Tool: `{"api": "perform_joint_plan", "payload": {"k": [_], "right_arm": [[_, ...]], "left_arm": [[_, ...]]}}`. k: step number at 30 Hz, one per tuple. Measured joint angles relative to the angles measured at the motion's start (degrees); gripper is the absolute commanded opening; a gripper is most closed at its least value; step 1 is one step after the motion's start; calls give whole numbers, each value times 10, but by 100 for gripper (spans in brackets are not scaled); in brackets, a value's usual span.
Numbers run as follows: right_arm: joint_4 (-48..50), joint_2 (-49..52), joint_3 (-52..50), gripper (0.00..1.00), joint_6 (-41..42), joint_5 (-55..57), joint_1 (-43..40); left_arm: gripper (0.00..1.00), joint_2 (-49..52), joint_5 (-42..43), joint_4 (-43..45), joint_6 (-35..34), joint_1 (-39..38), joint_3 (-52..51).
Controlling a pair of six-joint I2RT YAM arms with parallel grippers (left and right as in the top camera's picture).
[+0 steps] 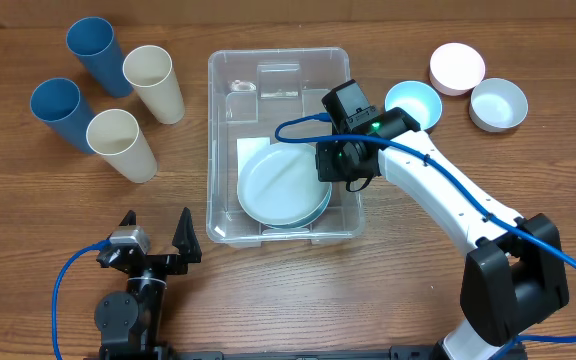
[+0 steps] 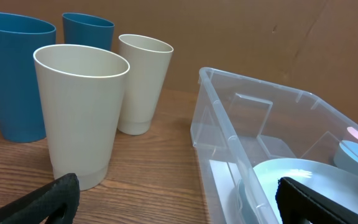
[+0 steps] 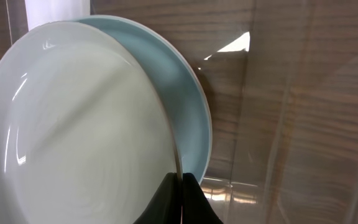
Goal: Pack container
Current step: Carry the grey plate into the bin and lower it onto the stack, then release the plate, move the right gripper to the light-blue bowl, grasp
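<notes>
My right gripper [image 3: 180, 198] is pinched tight on the rim of the white plate [image 3: 86, 124], which lies on a blue plate [image 3: 194, 106] inside the container [image 1: 211, 130], mid-table. My left gripper [image 1: 155, 238] gapes wide, holding nothing, near left.

A white plate [image 3: 79, 124] lies offset on a pale blue plate [image 3: 191, 112], leaving only a crescent of the blue rim showing. The right gripper [image 3: 179, 182] has its dark jaws pinched together on the white plate's rim. Both plates sit in the clear container [image 3: 244, 43]. The wood-grained counter [image 3: 340, 74] shows through its plastic. A white label [image 3: 48, 11] shows just beyond the plates.
</notes>
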Motion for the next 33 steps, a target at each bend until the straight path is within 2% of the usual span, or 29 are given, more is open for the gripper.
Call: {"api": "perform_joint_plan", "payload": {"k": [2, 3, 5, 7, 8, 13, 16, 18, 22, 26, 31, 33], "right_arm": [[7, 0, 0, 6, 0, 0, 0], [9, 0, 0, 11, 0, 0, 0], [13, 0, 0, 34, -2, 0, 0], [11, 3, 0, 39, -1, -1, 0], [12, 8, 0, 39, -4, -8, 0], [-21, 24, 0, 23, -24, -17, 4], [-64, 26, 17, 22, -33, -17, 4], [-110, 29, 69, 24, -38, -15, 4], [-199, 30, 250, 41, -45, 0, 3], [-247, 25, 384, 44, -21, 73, -29], [-214, 30, 390, 47, 35, 106, -202], [-195, 49, 386, 54, 47, 87, -271]], "left_arm": [[100, 0, 0, 0, 0, 0, 0], [100, 0, 0, 0, 0, 0, 0], [100, 0, 0, 0, 0, 0, 0], [100, 0, 0, 0, 0, 0, 0], [100, 0, 0, 0, 0, 0, 0], [100, 0, 0, 0, 0, 0, 0], [100, 0, 0, 0, 0, 0, 0], [100, 0, 0, 0, 0, 0, 0], [100, 0, 0, 0, 0, 0, 0], [100, 0, 0, 0, 0, 0, 0], [100, 0, 0, 0, 0, 0, 0], [100, 0, 0, 0, 0, 0, 0]]}}
